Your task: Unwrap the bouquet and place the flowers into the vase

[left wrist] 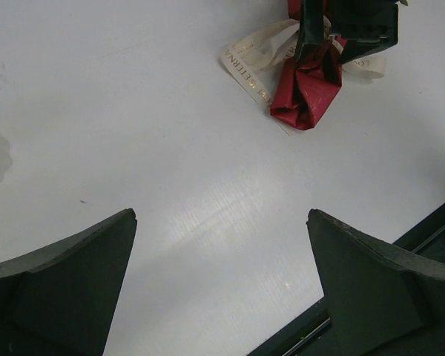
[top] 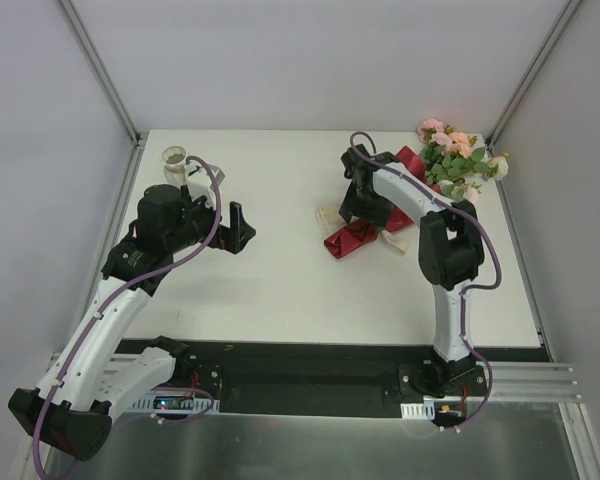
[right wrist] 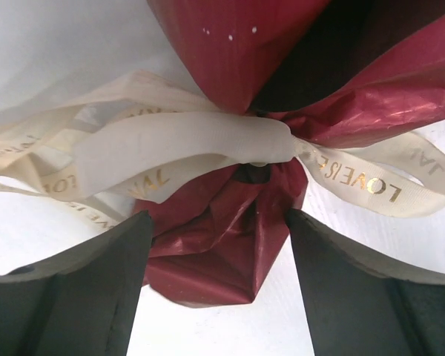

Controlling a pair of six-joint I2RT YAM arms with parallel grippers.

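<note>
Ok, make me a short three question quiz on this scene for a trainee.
1. True or false: the ribbon is tied around the bouquet.
2. Where does the vase stand? A: at the far left corner of the table. B: beside the roses. C: between the left jaws.
3. Which arm has open jaws on either side of the bouquet's wrapped end?
Key: 1 true. 2 A. 3 right.
</note>
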